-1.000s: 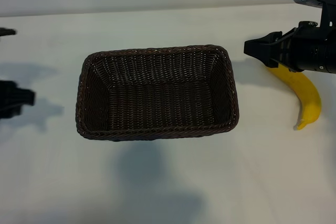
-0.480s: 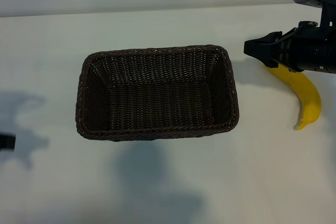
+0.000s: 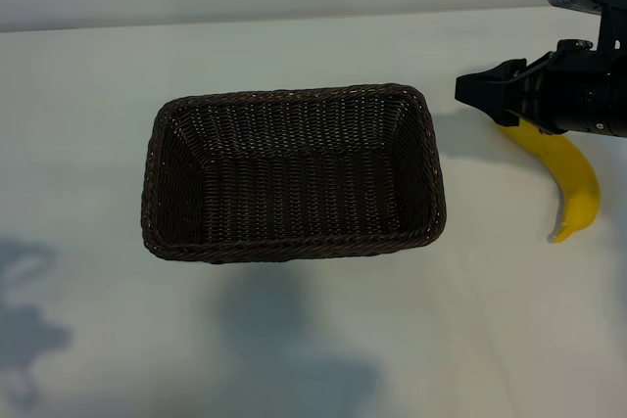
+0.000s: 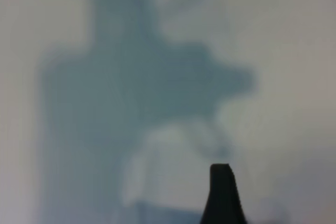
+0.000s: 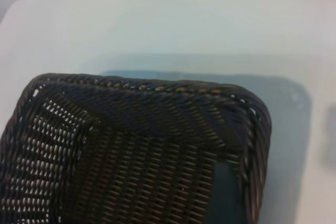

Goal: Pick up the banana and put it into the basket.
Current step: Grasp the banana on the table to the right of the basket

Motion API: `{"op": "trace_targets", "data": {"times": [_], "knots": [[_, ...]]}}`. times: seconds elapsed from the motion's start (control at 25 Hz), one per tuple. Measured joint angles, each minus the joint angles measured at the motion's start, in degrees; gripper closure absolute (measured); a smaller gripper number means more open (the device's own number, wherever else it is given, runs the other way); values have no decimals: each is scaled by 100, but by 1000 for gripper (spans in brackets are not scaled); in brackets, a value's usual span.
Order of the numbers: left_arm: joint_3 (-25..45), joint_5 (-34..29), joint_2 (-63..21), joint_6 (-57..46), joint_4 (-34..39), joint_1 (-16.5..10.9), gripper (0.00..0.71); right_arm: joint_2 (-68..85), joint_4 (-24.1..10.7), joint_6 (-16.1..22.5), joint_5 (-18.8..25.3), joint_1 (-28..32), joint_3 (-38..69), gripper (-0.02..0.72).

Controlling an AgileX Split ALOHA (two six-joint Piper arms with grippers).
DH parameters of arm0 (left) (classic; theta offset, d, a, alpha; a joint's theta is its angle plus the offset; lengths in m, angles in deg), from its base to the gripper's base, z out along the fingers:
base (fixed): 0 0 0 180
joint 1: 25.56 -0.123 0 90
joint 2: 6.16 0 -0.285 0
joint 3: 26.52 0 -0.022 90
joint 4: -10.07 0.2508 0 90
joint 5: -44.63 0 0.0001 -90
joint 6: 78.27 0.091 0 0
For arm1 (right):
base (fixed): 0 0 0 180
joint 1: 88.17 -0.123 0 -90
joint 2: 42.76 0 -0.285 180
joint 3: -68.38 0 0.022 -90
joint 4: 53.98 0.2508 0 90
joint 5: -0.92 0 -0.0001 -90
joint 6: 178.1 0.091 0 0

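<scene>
The banana [image 3: 571,181] is lying on the white worktop [image 3: 490,320], out to the right of the basket [image 3: 292,173] and clear of it, its pointed tip aimed toward the near edge of the exterior view. Its upper end is passing under the right gripper [image 3: 468,90], so only the lower, curving part is showing. That gripper is hanging over the banana's stem end with its black fingers [image 3: 480,87] pointing at the basket's right wall and stopping just short of the rim. From this angle it is hard to say how the jaws are standing; they seem to be parted fairly wide, and nothing is showing between them. The banana looks to be resting on the worktop rather than being carried.

The basket is sitting upright in the middle of the worktop with nothing inside it. In the right wrist view two rounded corners of its braided rim [image 5: 157,85] are showing.

The left gripper is out of the exterior view. In the left wrist view one dark fingertip [image 4: 222,195] is showing over bare worktop; nothing is showing in that gripper, which is evidently standing well open.
</scene>
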Motion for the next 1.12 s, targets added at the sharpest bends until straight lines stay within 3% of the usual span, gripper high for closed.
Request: {"op": "trace_targets", "data": {"times": [0.68, 1.12], "knots": [[51, -19, -2759, 136, -16, 0, 170, 0, 0, 16, 0, 0, 0, 187], [57, -23, -3198, 209, -52, 0, 171, 0, -17, -14, 0, 0, 0, 187]]}}
